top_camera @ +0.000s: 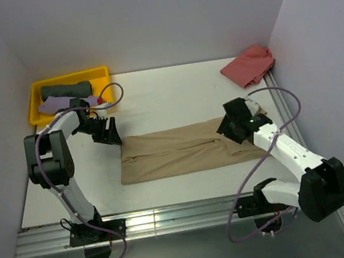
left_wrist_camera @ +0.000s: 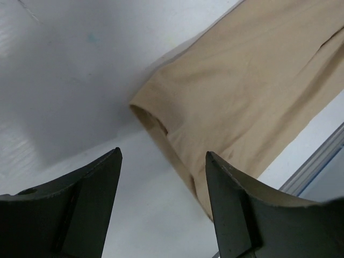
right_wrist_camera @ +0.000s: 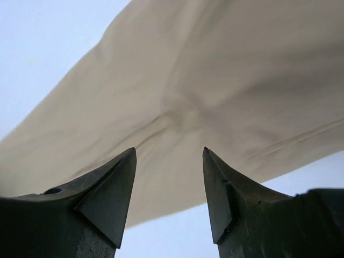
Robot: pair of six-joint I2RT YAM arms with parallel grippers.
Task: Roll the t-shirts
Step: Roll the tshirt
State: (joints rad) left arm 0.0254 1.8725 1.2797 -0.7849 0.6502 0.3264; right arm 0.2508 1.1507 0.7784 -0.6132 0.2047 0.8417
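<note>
The left arm [top_camera: 51, 160] stands folded, elbow raised, forearm reaching away from its base and rightward; the left end effector [top_camera: 106, 133] points downward, its fingers [left_wrist_camera: 99, 183] spread apart; the right arm [top_camera: 288, 149] stretches diagonally leftward; the right end effector [top_camera: 240, 121] tilts downward, fingers [right_wrist_camera: 115, 185] spread wide.

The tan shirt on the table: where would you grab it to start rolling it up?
Probably the straight left end of the tan shirt, pinched from above: it lies flat as a long folded strip, so only an edge offers a hold.
</note>
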